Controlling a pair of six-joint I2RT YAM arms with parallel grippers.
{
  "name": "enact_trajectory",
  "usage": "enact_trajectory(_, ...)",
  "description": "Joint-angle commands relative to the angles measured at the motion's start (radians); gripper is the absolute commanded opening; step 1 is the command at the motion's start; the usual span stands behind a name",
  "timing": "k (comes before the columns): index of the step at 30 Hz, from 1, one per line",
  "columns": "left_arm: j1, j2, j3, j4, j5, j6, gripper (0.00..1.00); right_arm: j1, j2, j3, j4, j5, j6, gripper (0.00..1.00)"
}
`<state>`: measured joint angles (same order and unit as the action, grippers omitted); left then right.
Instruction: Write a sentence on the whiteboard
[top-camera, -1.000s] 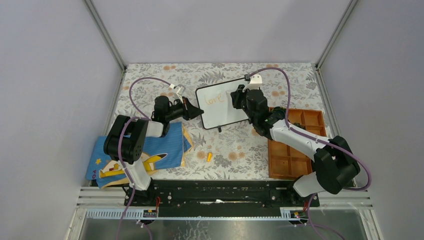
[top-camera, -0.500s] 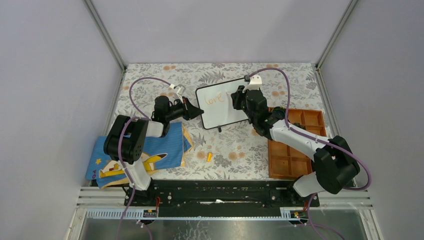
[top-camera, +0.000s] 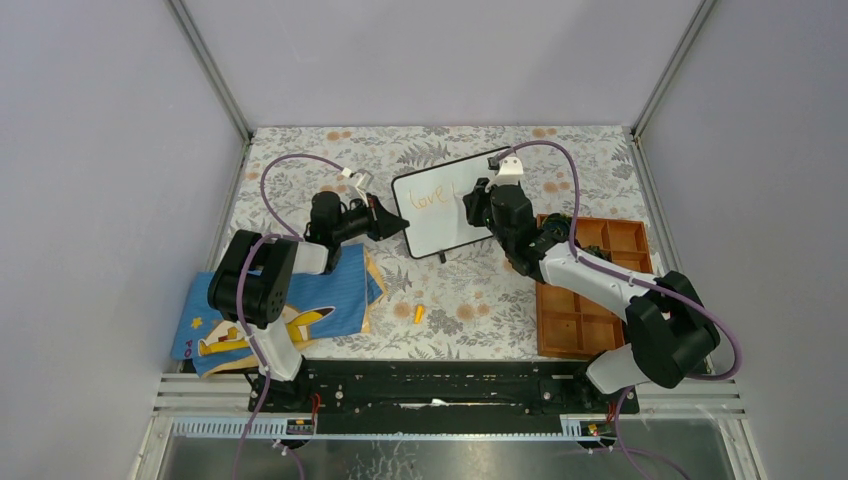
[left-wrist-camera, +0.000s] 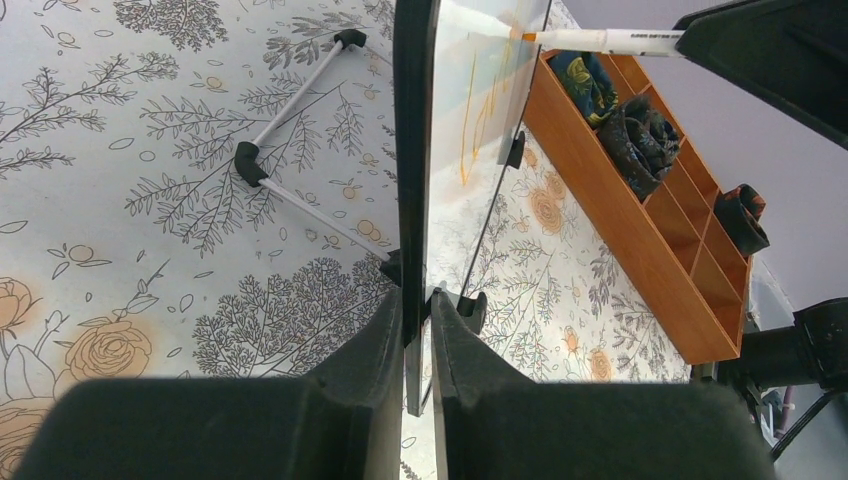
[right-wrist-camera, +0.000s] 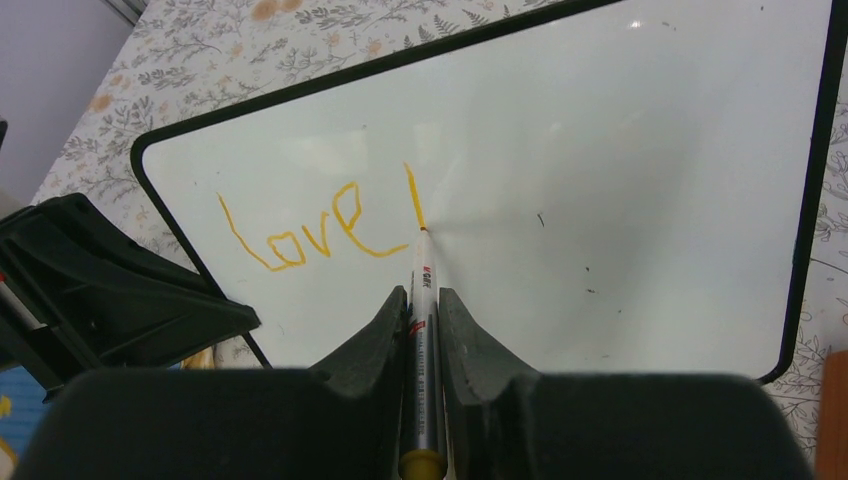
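The whiteboard stands tilted at the table's middle back, white with a thin black frame. The sentence reads "love" in orange, followed by one upright stroke. My left gripper is shut on the whiteboard's left edge, one finger on each face. My right gripper is shut on a white marker with an orange tip. The tip touches the whiteboard at the foot of the upright stroke. In the top view the right gripper is at the board's right half and the left gripper at its left edge.
A wooden compartment tray lies right of the board, with dark items in its far cells. A blue cartoon-printed cloth lies at the near left under the left arm. A small orange cap lies on the floral table cover.
The right gripper has shifted slightly on the board, and a new upright orange stroke has appeared after "love". The left gripper and board have not moved.
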<state>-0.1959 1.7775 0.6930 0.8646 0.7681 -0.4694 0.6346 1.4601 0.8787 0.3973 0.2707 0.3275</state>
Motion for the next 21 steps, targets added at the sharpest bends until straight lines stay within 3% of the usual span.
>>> enact_trajectory(1,-0.007,-0.001,0.002,-0.068,-0.024,0.044,0.00,-0.007,-0.016,-0.015,-0.015,0.005,0.009,0.00)
enact_trajectory(21,-0.011,-0.004,0.004,-0.079,-0.027,0.054,0.00,-0.007,0.001,0.059,-0.018,0.010,0.000,0.00)
